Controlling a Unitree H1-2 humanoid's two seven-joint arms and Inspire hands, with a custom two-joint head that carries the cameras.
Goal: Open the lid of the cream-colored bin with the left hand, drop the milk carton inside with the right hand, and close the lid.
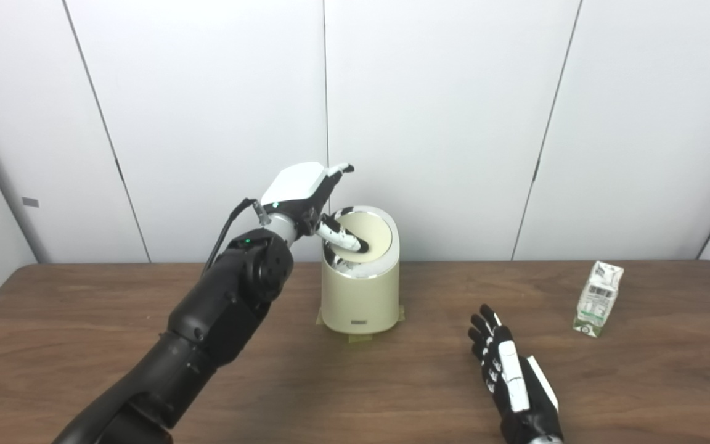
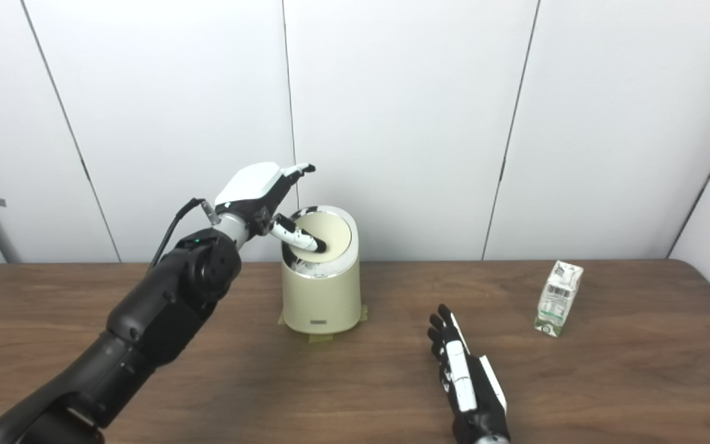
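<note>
Left eye view: left hand point(image 1: 306, 194) hides lid point(image 1: 364, 237) edge.

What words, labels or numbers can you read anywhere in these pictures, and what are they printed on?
No text reads clearly.
Milk carton: green and black print with a barcode, too small and blurred to read.
Cream-colored bin: a small grey badge low on its front, too small to read.
Wall: a small grey tag at the left, no legible marking.
</note>
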